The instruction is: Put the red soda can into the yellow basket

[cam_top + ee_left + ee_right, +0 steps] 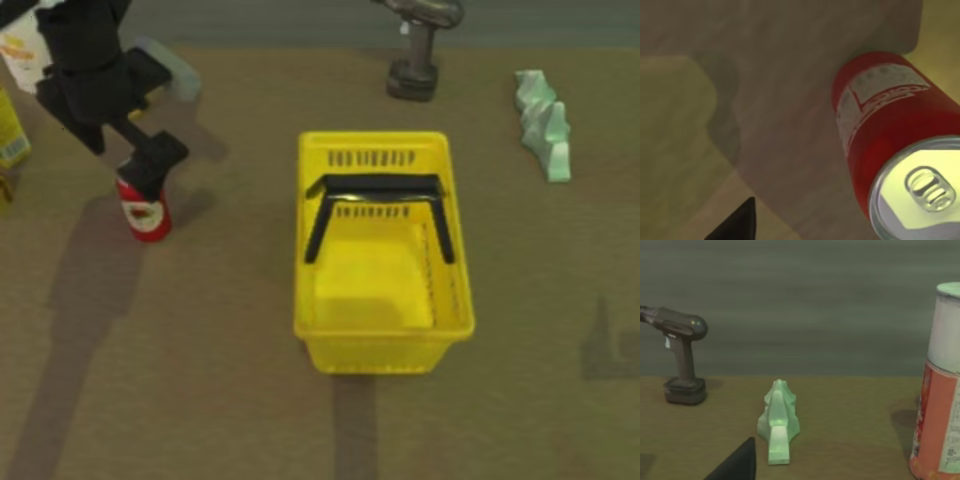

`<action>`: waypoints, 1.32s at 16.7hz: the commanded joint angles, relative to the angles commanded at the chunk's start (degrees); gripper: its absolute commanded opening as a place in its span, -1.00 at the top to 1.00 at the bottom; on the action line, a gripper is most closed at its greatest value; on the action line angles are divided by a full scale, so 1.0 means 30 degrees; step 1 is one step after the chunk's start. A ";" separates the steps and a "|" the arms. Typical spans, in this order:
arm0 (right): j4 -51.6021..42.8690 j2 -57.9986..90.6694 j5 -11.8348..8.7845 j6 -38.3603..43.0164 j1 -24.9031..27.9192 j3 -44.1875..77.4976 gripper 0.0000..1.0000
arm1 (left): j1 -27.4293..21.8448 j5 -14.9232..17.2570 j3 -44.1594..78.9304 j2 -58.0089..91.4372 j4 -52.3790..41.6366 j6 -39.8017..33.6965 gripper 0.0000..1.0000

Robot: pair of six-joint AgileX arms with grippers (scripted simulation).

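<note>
just red soda can (146, 214), silver top, white label

Dim, soft-edged shadows toward viewer

The soda can (146, 214) stands well left of the basket (383, 340), left gripper (152, 165) over it.

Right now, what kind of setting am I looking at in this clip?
Probably a rendered tabletop test scene, not a real room: a plain brown table holds unrelated props, a yellow basket, a red soda can under the left tool, and a cordless drill.
</note>
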 joint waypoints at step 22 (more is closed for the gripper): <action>0.0000 0.0000 0.0000 0.0000 0.0000 0.0000 -1.00 | 0.0027 -0.0011 -0.2568 0.0742 0.3372 0.0079 -0.25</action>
